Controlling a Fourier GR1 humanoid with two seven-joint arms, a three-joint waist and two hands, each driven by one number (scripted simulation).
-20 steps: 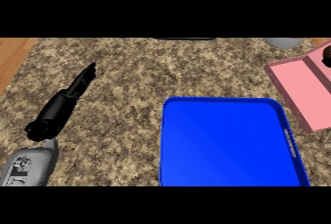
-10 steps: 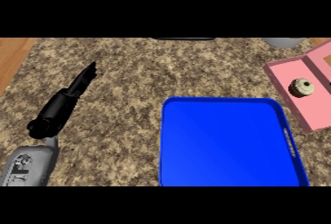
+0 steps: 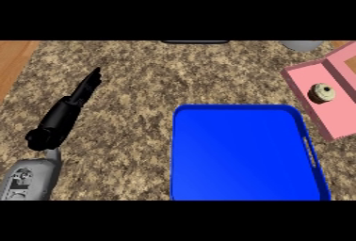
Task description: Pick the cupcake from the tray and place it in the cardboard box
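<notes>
Change since earlier frames: cupcake (image 3: 321,92), not seen in the earliest, now lies in the box; left hand and tray keep their places.
Counter (image 3: 146,84): speckled stone top carrying everything; a wooden strip shows beyond its edge, on the hand's outer side.
Tray (image 3: 243,155): blue, rectangular, bare of any load; it lies to the inner side of the left hand and nearer the robot than the fingertips.
Cardboard box (image 3: 334,113): pink, open, tilted in view, partly cut by the picture's edge; it sits far across from the left hand, beyond the tray's far corner.
Left hand (image 3: 73,106): black, fingers straight and together, pointing away from the robot and slightly inward; it holds nothing and rests over bare counter.
Right hand: not in view.
Cupcake: small, round, pale, seen from above, so no long axis to speak of; it sits inside the box, well apart from the left hand and across the tray from it.
Key relation: the task's thing already lies in its goal; judged from this, no carry is left.
Open room: bare counter lies ahead of and around the left hand; a grey object (image 3: 303,45) and a dark object (image 3: 195,42) sit at the far edge.
</notes>
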